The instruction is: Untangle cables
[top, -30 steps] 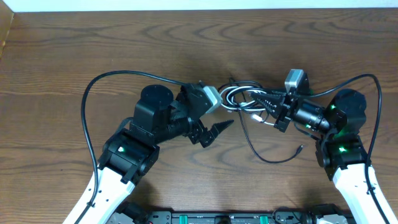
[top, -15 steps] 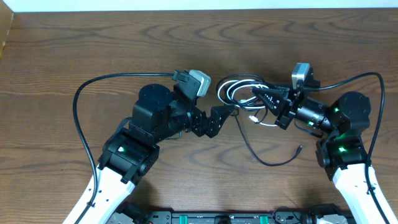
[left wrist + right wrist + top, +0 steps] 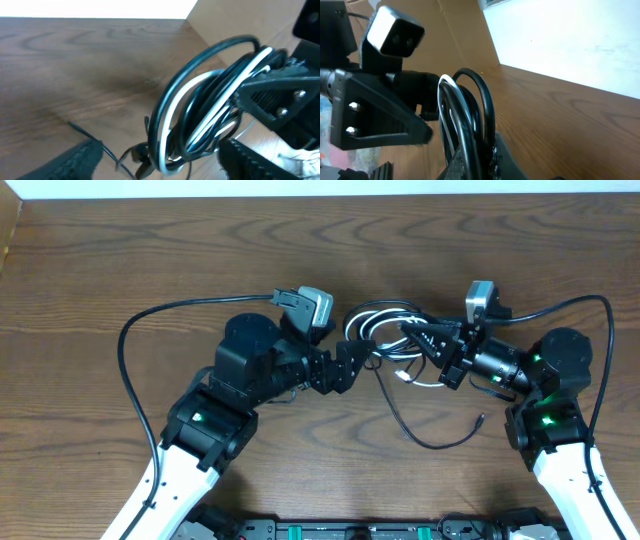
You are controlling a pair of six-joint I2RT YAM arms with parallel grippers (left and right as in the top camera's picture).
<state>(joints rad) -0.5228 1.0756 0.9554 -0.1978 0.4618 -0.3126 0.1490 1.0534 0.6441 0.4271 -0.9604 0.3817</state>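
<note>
The cables [image 3: 385,313] are a coiled bundle of black and white loops at mid table, lifted off the wood. My right gripper [image 3: 412,335] is shut on the bundle's right side; in the right wrist view the strands [image 3: 470,115] are pinched between its fingers [image 3: 480,152]. My left gripper [image 3: 352,363] is at the bundle's left end. In the left wrist view the loops [image 3: 200,100] hang between its open fingers [image 3: 75,162], with a gap on each side. One loose black strand [image 3: 440,442] trails to a small plug [image 3: 483,420].
Thick black arm wires arc out at the left [image 3: 125,370] and the right [image 3: 603,330]. The table's far edge meets a white wall [image 3: 320,188]. A black rail [image 3: 330,530] runs along the near edge between the two arm bases.
My left gripper has swung up from below the bundle until its fingers straddle the loops, and they have narrowed a little. The right gripper keeps its hold, barely moved.
</note>
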